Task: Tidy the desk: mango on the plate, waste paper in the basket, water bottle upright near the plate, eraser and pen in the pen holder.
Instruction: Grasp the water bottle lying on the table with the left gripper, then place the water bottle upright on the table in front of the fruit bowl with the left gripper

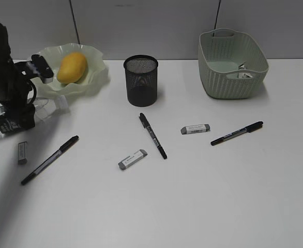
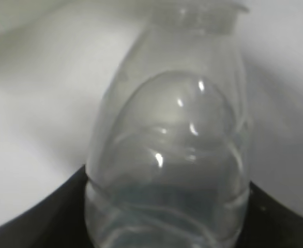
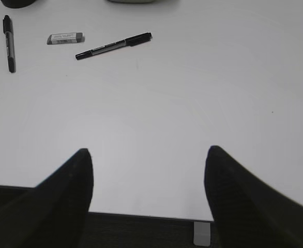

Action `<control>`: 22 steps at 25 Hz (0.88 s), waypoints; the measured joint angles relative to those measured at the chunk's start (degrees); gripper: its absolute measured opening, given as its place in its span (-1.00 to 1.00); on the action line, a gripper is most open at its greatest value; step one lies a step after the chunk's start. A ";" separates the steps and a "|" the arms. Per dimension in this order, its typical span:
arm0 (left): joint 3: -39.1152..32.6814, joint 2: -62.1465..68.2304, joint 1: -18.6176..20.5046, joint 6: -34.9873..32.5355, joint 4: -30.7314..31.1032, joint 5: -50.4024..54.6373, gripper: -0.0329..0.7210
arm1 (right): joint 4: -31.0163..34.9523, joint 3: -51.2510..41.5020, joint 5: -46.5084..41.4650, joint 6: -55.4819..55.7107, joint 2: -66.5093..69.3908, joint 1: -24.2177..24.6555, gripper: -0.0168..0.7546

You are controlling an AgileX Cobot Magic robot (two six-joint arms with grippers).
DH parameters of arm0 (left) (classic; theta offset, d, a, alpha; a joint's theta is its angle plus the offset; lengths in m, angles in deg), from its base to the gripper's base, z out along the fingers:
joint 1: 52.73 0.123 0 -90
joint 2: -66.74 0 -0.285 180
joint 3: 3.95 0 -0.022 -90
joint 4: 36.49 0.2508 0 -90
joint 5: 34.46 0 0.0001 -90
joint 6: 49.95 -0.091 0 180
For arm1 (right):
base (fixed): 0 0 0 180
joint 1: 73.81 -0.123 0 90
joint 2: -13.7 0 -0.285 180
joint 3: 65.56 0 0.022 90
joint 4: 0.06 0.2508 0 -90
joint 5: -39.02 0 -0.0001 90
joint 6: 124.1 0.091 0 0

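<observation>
The water bottle (image 1: 49, 108) lies on its side on the desk (image 1: 203, 196), left of the plate (image 1: 95, 77). My left gripper (image 1: 14, 120) is down on it, closing on its body; in the left wrist view the bottle (image 2: 172, 134) fills the frame between my fingers (image 2: 167, 178). The mango (image 1: 72, 67) lies in the plate. The waste paper (image 1: 243, 73) lies in the basket (image 1: 231, 85). The pen holder (image 1: 141, 81) stands upright. Three pens (image 1: 49, 160) (image 1: 152, 135) (image 1: 237, 133) and three erasers (image 1: 22, 153) (image 1: 132, 159) (image 1: 195, 129) lie on the desk. My right gripper (image 3: 147, 155) is open and empty.
The right gripper hangs over the desk's front edge (image 3: 141, 216). The right wrist view shows a pen (image 3: 114, 46), an eraser (image 3: 65, 37) and another pen (image 3: 8, 43) far ahead. A wall stands behind the desk.
</observation>
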 joint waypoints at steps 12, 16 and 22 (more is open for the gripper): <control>-0.26 -7.78 0.00 0.39 -7.63 8.47 0.40 | 0.00 0.00 0.05 0.00 0.00 0.00 0.42; -0.66 -13.58 0.00 2.21 -13.29 11.43 0.40 | 0.00 0.00 0.05 0.00 0.00 0.00 0.42; -8.15 -23.43 2.45 3.47 -22.33 10.86 0.40 | 0.00 0.00 0.05 0.00 0.00 0.00 0.42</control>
